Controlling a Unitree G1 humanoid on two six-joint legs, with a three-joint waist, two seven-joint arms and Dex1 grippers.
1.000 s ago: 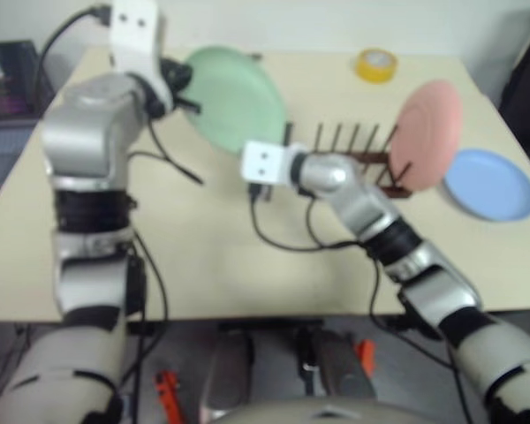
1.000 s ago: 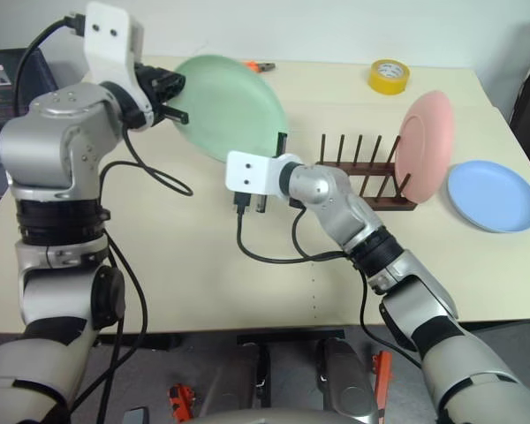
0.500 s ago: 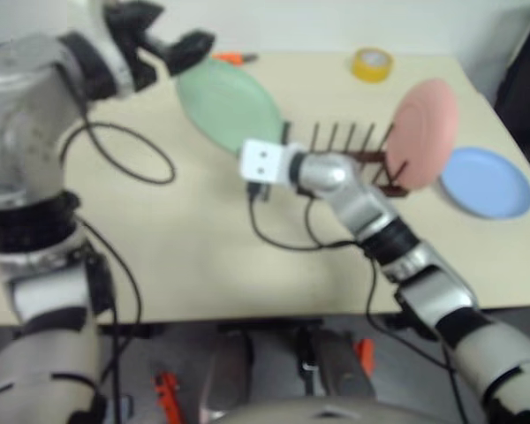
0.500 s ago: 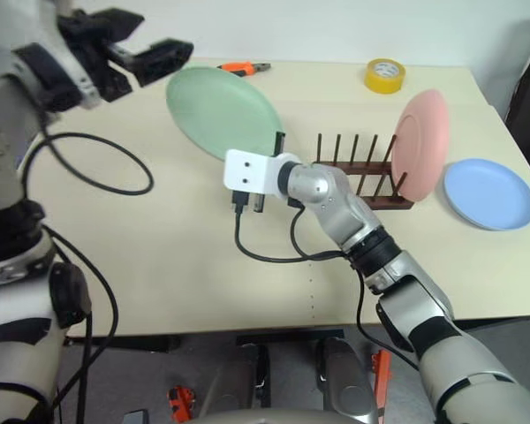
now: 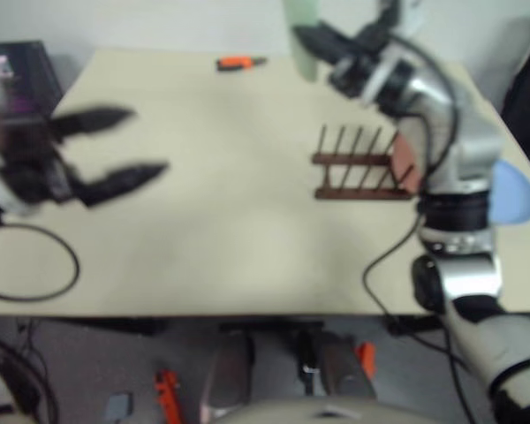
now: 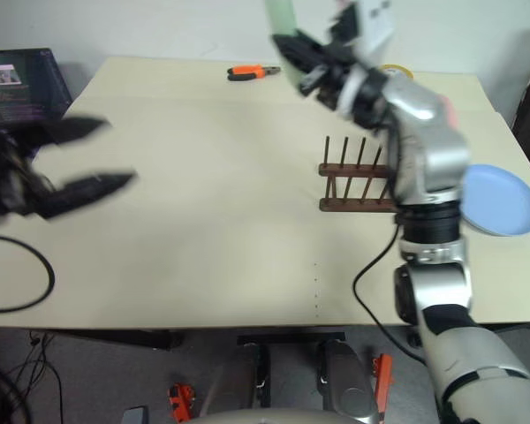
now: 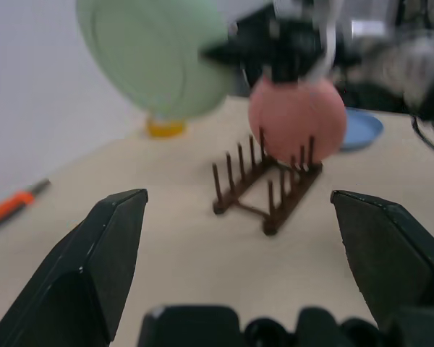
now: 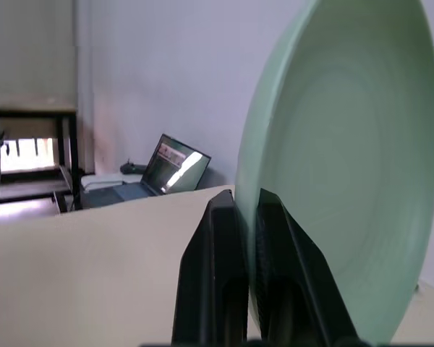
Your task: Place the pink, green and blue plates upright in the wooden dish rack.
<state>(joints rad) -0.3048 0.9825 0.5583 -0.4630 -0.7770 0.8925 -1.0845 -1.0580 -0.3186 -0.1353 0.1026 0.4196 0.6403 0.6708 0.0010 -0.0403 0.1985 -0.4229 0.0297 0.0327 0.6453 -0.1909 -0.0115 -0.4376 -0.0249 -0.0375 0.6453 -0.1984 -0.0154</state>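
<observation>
- Now we see the wooden dish rack standing on the table, and it holds one thing: the pink plate, upright between the pegs at the rack's end nearest the blue plate.
- We find the rest of the rack's slots bare.
- Our right gripper is pinched together on the rim of the green plate, which it holds on edge in the air above the table, behind the rack.
- We note the blue plate lying flat on the table just beside the rack, on the robot's right.
- Our left gripper hangs over the table's left side with its two black fingers spread wide, gripping nothing.
- We also see orange-handled pliers and a roll of yellow tape near the table's far edge, and a laptop off to the left.
</observation>
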